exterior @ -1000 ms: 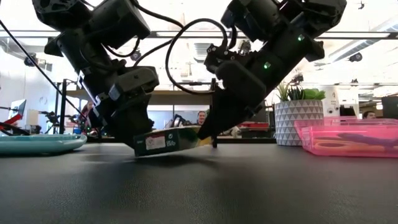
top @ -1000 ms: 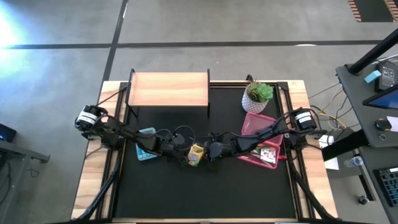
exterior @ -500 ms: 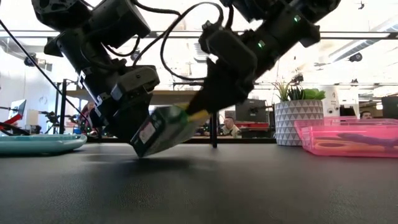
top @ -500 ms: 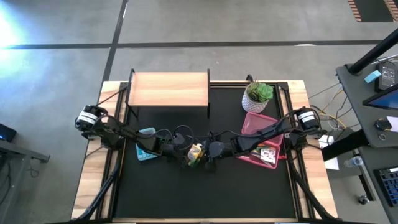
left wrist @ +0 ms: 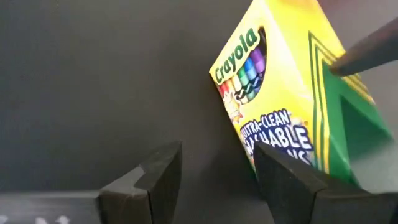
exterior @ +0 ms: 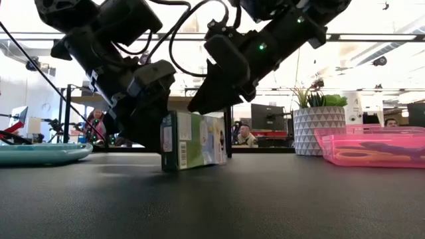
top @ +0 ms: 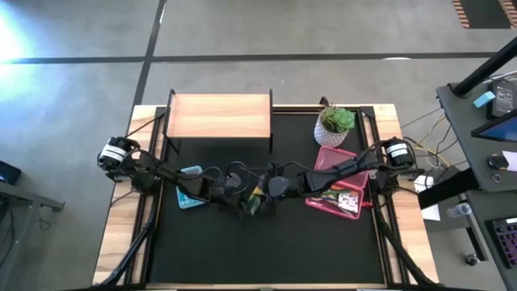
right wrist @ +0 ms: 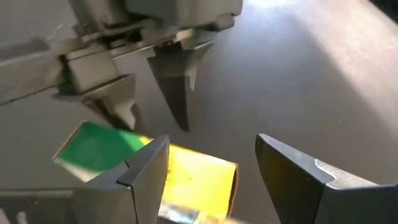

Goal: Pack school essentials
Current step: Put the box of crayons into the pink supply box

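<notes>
A yellow and green Crayola box (exterior: 192, 141) stands on its long narrow side on the black table, at mid-table in the high view (top: 257, 200). My left gripper (left wrist: 217, 171) is open, low beside the box on its left side; the box is outside the gap, past one finger. My right gripper (right wrist: 211, 168) is open and hangs above the box's top side (right wrist: 186, 171). The pink tray (top: 339, 184) on the right holds scissors and small stationery. My left gripper has one finger (left wrist: 283, 180) close against the lower part of the box's yellow face (left wrist: 273, 134), coming down at a slant from the table's left; I cannot tell whether it touches. My right gripper has one fingertip (left wrist: 367, 50) at the box's upper green corner (left wrist: 336, 78), coming from above and the right; I cannot tell whether it touches.
The pink tray (exterior: 372, 145) and a potted plant (exterior: 317, 126) stand on the table's right. A teal plate (exterior: 40, 153) lies on the left under my left arm. A wooden shelf (top: 218, 117) stands at the far edge. People sit in the room beyond.
The box lay low and tilted between both grippers. Its right side rose with my right gripper while its long narrow left side stayed down by my left gripper, and it now stands on that side. My right gripper moved up and toward the table's left.
</notes>
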